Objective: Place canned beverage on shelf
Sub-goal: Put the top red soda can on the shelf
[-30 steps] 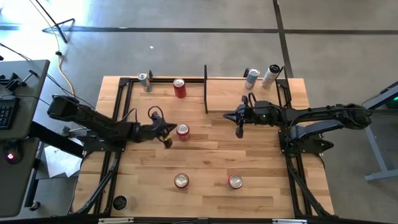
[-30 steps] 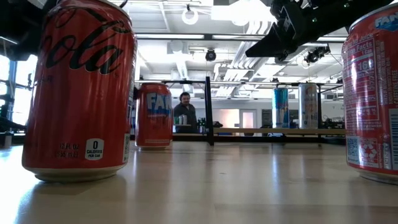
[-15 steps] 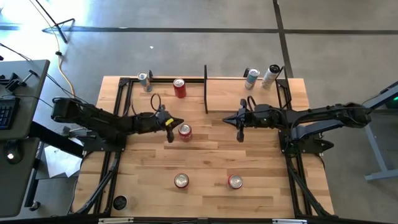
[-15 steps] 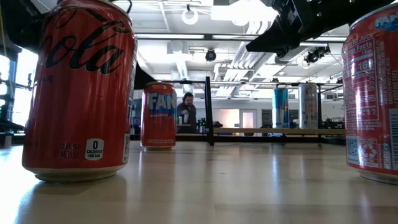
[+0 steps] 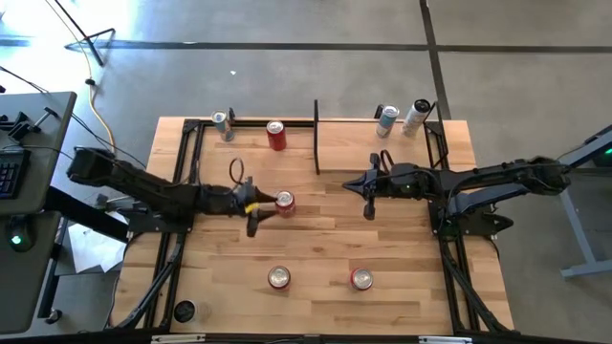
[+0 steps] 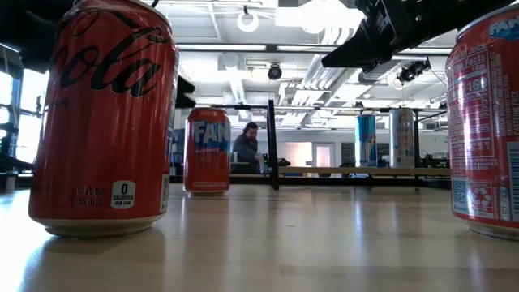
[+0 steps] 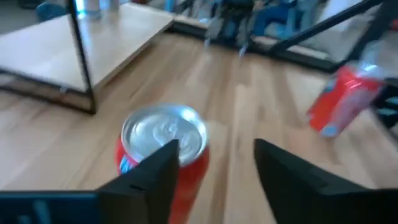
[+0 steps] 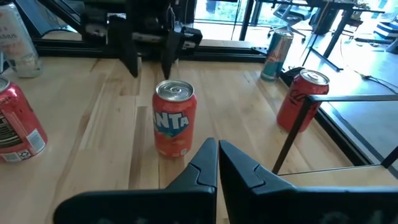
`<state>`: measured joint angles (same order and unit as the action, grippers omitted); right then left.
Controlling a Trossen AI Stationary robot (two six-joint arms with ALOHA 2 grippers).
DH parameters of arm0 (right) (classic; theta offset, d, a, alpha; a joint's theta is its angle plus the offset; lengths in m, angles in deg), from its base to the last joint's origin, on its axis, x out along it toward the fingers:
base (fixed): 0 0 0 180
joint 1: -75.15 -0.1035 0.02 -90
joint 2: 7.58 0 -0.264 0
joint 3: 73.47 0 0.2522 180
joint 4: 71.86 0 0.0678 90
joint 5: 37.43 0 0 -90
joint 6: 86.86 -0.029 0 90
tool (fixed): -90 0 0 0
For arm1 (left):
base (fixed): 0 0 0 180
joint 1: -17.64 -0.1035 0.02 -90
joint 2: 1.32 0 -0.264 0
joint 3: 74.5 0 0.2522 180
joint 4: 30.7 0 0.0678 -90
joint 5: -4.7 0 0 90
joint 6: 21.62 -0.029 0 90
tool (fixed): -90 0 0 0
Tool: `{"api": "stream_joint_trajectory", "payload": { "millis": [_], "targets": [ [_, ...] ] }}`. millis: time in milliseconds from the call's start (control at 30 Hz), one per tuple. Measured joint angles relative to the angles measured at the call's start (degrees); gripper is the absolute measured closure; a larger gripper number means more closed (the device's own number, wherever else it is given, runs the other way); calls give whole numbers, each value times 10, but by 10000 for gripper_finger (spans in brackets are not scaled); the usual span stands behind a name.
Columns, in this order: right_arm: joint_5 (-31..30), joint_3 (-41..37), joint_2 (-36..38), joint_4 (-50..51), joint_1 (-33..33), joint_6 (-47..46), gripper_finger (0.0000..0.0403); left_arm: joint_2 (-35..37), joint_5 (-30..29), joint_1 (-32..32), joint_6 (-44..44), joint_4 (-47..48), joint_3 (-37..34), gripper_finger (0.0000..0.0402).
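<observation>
Fingers of left gripper (image 5: 256,212) spread beside Fanta can (image 5: 283,203); right gripper (image 5: 367,196) fingers together, hovering mid-table.

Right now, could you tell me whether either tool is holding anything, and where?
Nothing is held. The left tool is open beside the Fanta can; the right tool is shut, empty.

**Both arms reach in toward the middle, left jaws parted, right jaws closed**

Seen from above, the left arm stretches in from nine o'clock, raised off the bench, elbow bent back past its base, its gripper (image 5: 256,212) pointing toward three o'clock with the jaws spread apart. The right arm comes in from three o'clock, elbow bent back near its base, and its gripper (image 5: 367,191) points toward nine o'clock, held up off the bench with the jaws pressed together.
</observation>
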<state>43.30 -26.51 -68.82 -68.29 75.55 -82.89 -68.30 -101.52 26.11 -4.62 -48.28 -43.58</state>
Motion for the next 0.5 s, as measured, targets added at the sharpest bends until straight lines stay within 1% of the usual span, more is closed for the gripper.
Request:
{"api": "stream_joint_trajectory", "payload": {
  "millis": [100,167,300,400,500],
  "targets": [
    [0,0,0,0,0,1,403,-24,-88,15,18,-14,1,140],
    [0,0,0,0,0,1,403,-36,-127,18,32,-24,1,112],
    [0,0,0,0,0,0,403,-49,-130,18,33,-45,1,76],
    [0,0,0,0,0,0,403,-50,-127,18,22,-51,1,68],
    [0,0,0,0,0,0,403,-41,-124,23,-6,-48,0,66]
  ]
}}
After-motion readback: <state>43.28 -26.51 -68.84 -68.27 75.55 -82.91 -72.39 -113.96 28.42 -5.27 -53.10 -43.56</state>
